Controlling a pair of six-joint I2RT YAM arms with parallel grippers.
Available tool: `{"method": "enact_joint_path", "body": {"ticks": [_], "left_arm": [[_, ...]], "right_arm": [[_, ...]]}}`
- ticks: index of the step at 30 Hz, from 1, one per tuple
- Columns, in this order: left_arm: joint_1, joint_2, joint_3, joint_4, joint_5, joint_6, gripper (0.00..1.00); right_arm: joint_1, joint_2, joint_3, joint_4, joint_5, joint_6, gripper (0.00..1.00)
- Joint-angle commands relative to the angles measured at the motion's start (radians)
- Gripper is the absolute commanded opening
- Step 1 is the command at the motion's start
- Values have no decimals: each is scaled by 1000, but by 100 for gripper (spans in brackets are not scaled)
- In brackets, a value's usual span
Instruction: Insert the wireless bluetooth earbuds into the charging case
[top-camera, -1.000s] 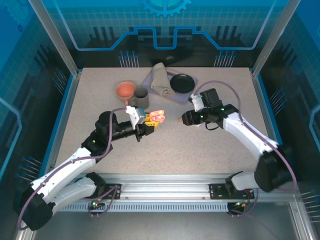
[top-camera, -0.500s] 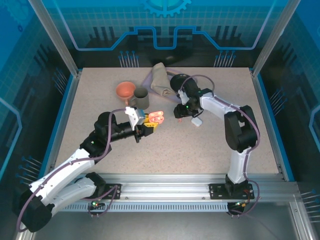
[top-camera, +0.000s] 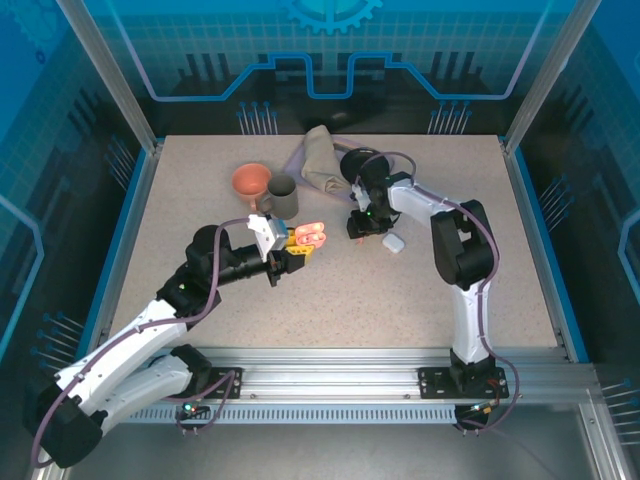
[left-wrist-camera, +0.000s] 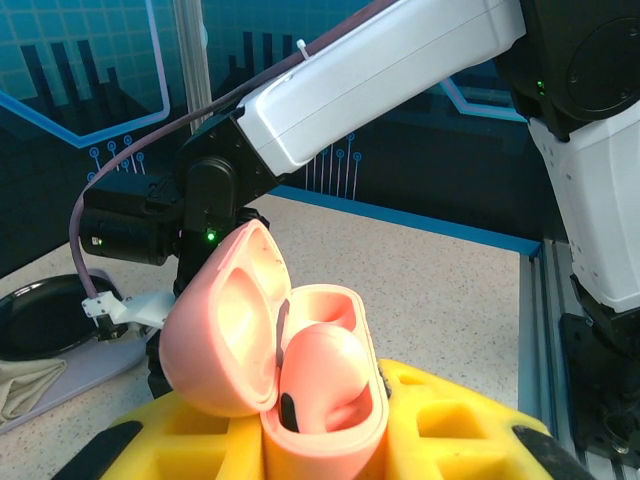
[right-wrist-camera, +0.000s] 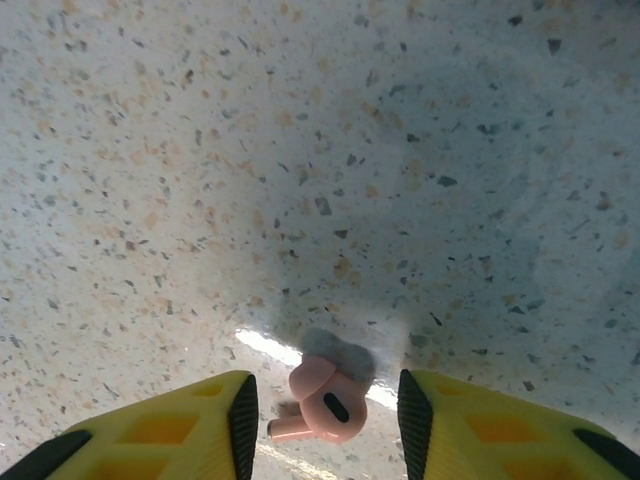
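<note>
While the left gripper is clamping the base of a salmon-pink pebble-shaped charging case between its yellow fingers, the case is sitting with its lid swung open over the middle of the speckled stone-look table. In the left wrist view the hinged lid is leaning back to the left and the wells of the body are facing up. A rounded pink shape is sitting in the nearer well, though I cannot tell whether it is a seated earbud.

The right gripper is pointing down at the table, just to the right of the held case and apart from it. Its jaws are standing partly apart, and one tiny salmon-pink wireless earbud is lying on the tabletop between the two yellow fingertips. A narrow gap is showing on each side, so the pads are not touching it. In the right wrist view the earbud is lying on its side with its short stem pointing left, and a soft shadow is falling behind it.

A small white pebble-shaped case is resting on the table just beside the right gripper. Toward the far edge, a terracotta-orange bowl is sitting just beside a dark grey cup, and a crumpled beige cloth is lying next to a round black plate.
</note>
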Motion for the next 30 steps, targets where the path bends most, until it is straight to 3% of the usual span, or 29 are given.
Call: {"method": "enact_joint_path", "body": {"ticks": [1,17,30], "left_arm": [[-1,-11,10,-3,-10,32,0],[-1,-9,14,-15,-13,40,0],[-1,-11,15,-20,-17,44,0]], "right_arm": [[-5,31,40,-63,0,-4,44],[16,95,91,-115,3,-10,34],[45,91,90,-155,38,-9,34]]}}
